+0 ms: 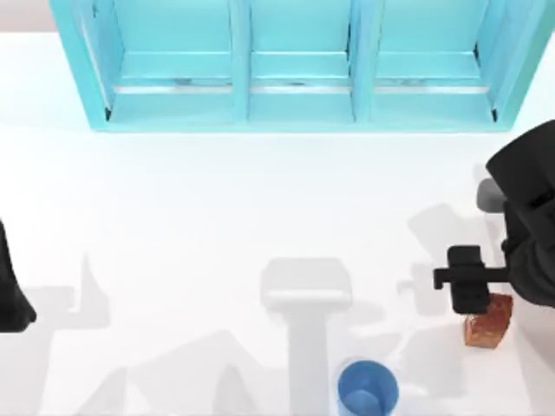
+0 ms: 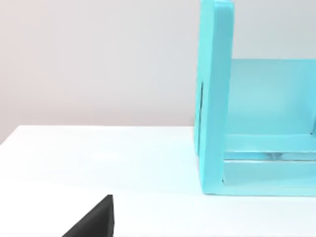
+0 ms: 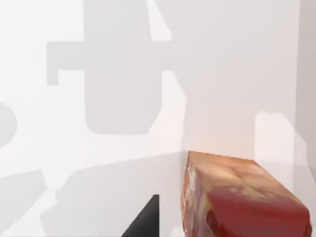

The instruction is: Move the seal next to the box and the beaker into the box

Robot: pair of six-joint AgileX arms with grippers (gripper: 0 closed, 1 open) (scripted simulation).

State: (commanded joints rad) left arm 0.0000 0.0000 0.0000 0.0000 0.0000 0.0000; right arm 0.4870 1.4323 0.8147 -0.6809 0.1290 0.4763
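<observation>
The right gripper hangs directly above the seal at the right side of the tabletop, probably to grasp it; whether its fingers are wide or narrow I cannot tell. The beaker stands near the front edge. The left arm waits at the left edge.

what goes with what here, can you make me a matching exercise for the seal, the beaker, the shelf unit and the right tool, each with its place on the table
Things:
1. seal
2. beaker
3. turquoise shelf unit
4. right tool

Places, by the top view:
A. along the far edge of the table
B. near edge, a little right of centre
C. right side, reddish-brown, just below the black tool
D. right side, directly over the near-right figure

Pairs: 1-C, 2-B, 3-A, 4-D

The left arm sits parked at the left edge.
</observation>
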